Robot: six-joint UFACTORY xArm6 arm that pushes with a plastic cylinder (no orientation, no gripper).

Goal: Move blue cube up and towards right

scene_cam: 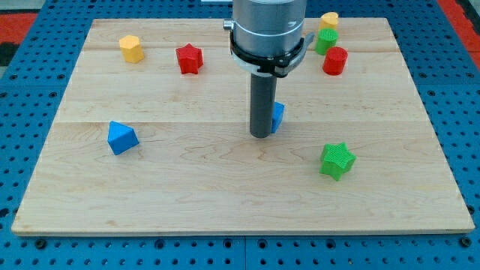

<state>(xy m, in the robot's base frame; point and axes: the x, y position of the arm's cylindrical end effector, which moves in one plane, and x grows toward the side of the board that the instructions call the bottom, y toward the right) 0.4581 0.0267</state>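
The blue cube [278,116] sits near the middle of the wooden board [240,187], mostly hidden behind my rod; only its right edge shows. My tip [260,135] rests on the board at the cube's lower left, touching it or nearly so. A second blue block [121,137], of angular shape, lies at the view's left.
A green star [337,160] lies at the lower right. A red star [190,58] and a yellow block [131,48] are at the top left. A yellow block [328,19], a green block [325,40] and a red cylinder [334,61] cluster at the top right.
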